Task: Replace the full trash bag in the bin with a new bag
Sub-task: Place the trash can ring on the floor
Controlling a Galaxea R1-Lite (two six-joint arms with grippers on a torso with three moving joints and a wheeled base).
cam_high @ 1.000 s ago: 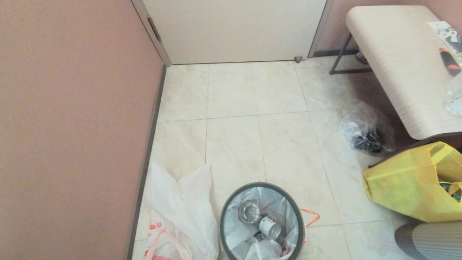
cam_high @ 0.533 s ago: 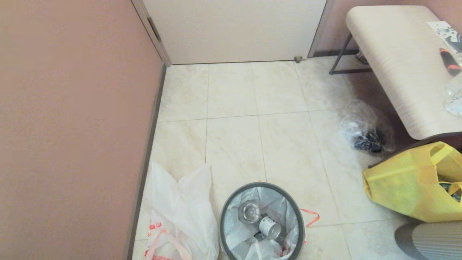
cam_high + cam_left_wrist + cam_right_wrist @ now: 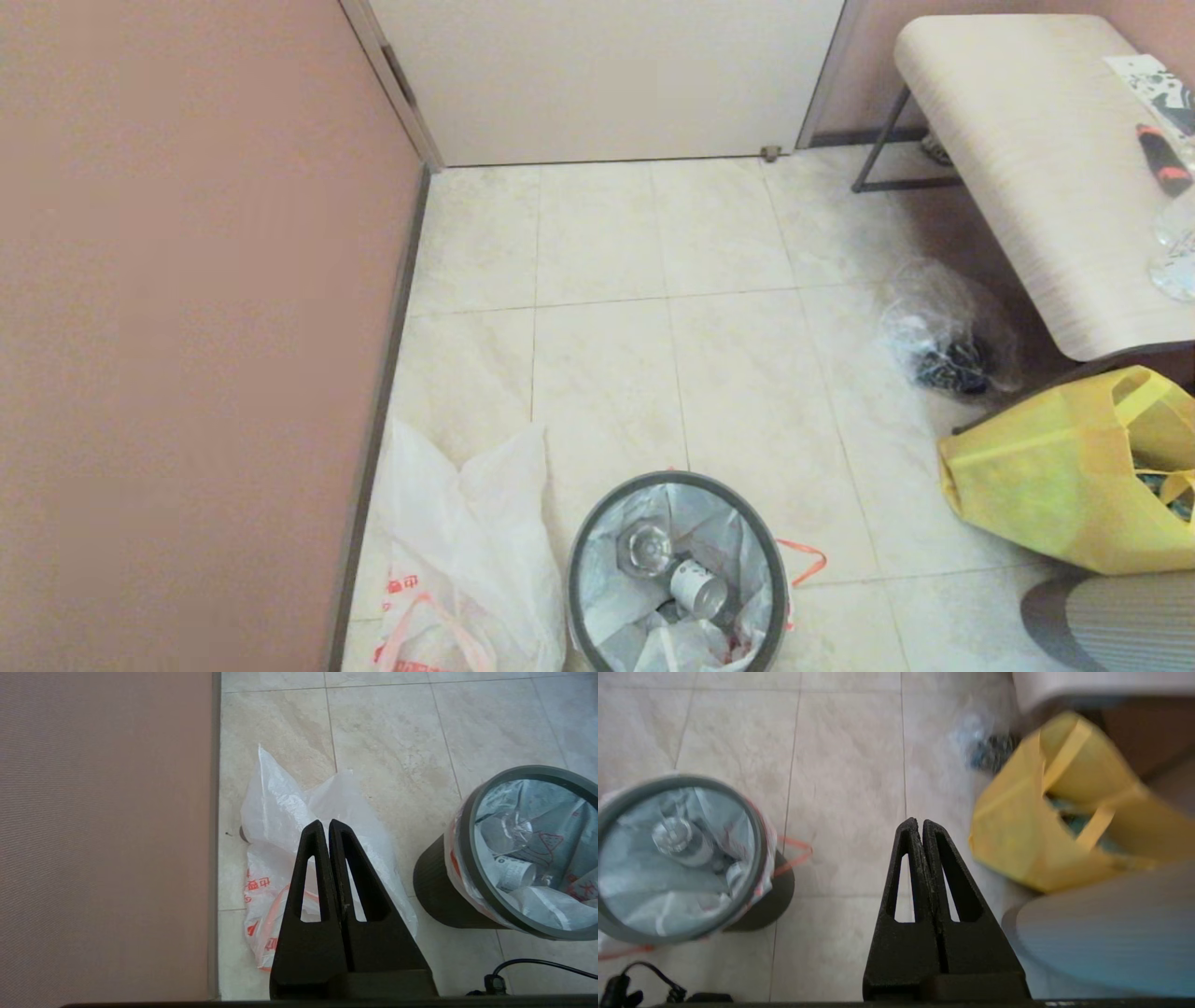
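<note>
Full bag [image 3: 686, 574] sitting in the bin [image 3: 581, 579], near centre of the tiled floor [image 3: 728, 373].
Spare bag [image 3: 467, 541] lying limp just left of it, by the wall [image 3: 187, 327]. Left gripper [image 3: 325, 823] above that bag, fingers pressed together, holding nothing. Right gripper [image 3: 919, 822] likewise closed and empty, between bin and yellow tote [image 3: 1064, 467].
</note>
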